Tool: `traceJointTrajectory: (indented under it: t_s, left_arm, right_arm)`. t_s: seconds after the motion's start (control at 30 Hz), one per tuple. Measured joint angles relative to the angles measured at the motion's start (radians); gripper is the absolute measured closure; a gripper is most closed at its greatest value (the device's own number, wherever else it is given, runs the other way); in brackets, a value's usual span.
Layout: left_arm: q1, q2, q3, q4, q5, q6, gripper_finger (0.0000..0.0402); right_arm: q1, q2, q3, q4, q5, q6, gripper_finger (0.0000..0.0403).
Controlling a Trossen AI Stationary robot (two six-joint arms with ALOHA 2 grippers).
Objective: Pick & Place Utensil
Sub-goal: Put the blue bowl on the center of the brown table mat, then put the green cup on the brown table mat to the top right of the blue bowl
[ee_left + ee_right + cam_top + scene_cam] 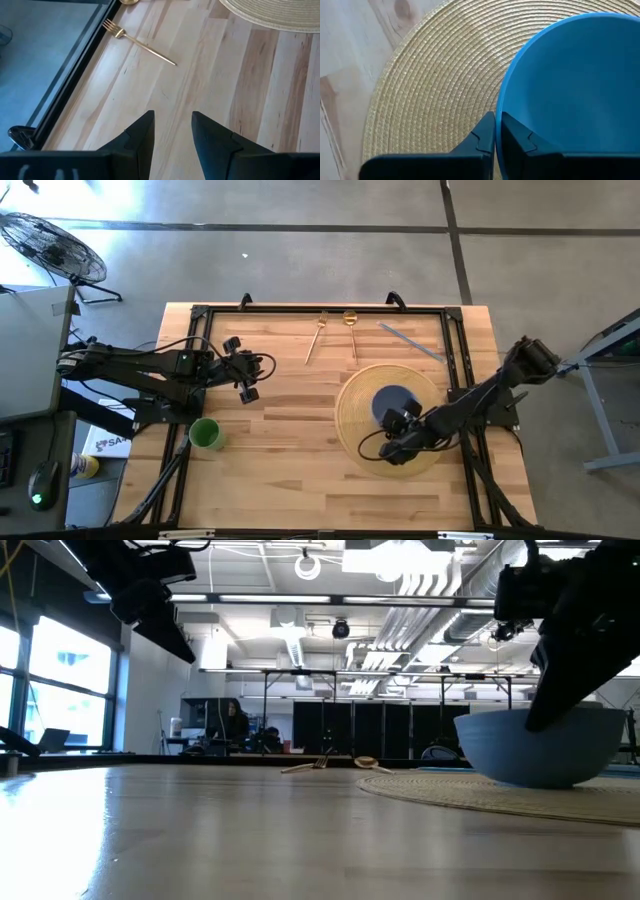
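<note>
A gold fork (315, 338), a gold spoon (351, 330) and a thin blue-grey strip lie flat near the table's far edge. A blue bowl (392, 400) stands on a round woven placemat (355, 415). My right gripper (402, 423) is at the bowl's near rim, shut on it (497, 132). My left gripper (247, 377) hovers open over bare wood at the table's left; its wrist view shows its spread fingers (172, 132) and the fork (137, 42) farther off. My right gripper has the blue bowl's rim (499, 107) pinched between its two fingers, one finger (517, 137) inside the bowl and one (482, 135) outside. The fingers slant down from above. The bowl (540, 745) sits upright with its base on the placemat.
A green cup (205, 433) stands near the table's left edge, nearer than my left gripper. A black frame (300, 308) runs round the tabletop. Bare wood lies between the cup and the placemat.
</note>
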Motion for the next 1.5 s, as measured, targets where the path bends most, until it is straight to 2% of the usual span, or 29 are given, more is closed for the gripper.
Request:
traceJointTrajectory:
  t_s: [0.2,0.5,0.8,1.03,1.17,1.27,1.5]
  left_arm:
    - [0.0,0.0,0.0,-0.001,0.0,0.0,0.0275]
    - [0.0,0.0,0.0,-0.001,0.0,0.0,0.0275]
    - [0.0,0.0,0.0,0.0,0.006,0.0,0.0275]
    - [0.0,0.0,0.001,0.03,0.029,0.0,0.0275]
    - [0.0,0.0,0.003,0.023,0.065,0.003,0.0275]
    - [0.0,-0.005,0.03,-0.013,0.146,0.014,0.0275]
    - [0.0,-0.033,0.11,-0.146,0.406,0.007,0.0275]
  right_arm:
    - [0.0,0.001,0.068,-0.08,-0.017,-0.018,0.0375]
    - [-0.001,0.001,0.073,-0.123,-0.043,0.007,0.0354]
    - [0.0,-0.011,0.074,-0.124,-0.099,0.066,0.0308]
    - [0.0,-0.058,0.132,-0.208,-0.067,0.059,0.0272]
    - [0.0,-0.06,0.225,-0.286,0.005,-0.019,0.0259]
    - [0.0,-0.06,0.28,-0.251,0.103,-0.139,0.0252]
    - [-0.001,-0.06,0.311,0.051,0.251,-0.549,0.0236]
